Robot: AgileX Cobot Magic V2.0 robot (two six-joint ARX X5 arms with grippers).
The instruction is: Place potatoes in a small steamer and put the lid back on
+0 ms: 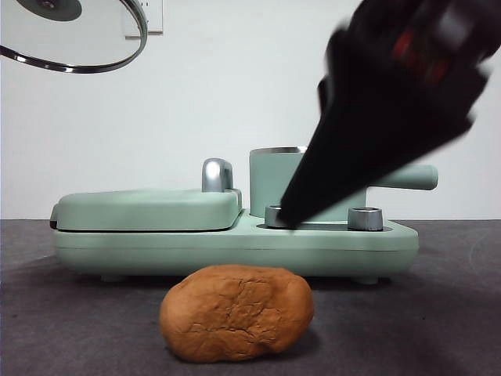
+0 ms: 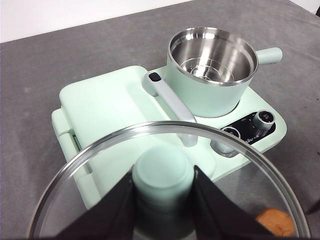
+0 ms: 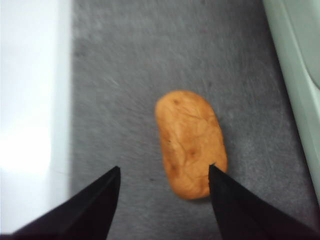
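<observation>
Your left gripper (image 2: 163, 187) was clamped on the lid (image 2: 165, 175) knob, held above the open steamer (image 2: 210, 75). Your right gripper (image 3: 164, 172) hung half open over the potato (image 3: 190, 142) on the table (image 3: 125, 75).

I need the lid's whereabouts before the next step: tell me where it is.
The lid is held up off the pot by the left gripper, shut on its knob; in the front view it hangs at top left.

potato (image 1: 236, 312): on tabletop (image 1: 63, 329), before cooker base (image 1: 235, 247) | steamer (image 1: 275, 182): uncovered on base | lid (image 1: 74, 35): aloft, upper left | dark blurred arm (image 1: 376, 117): across steamer
</observation>
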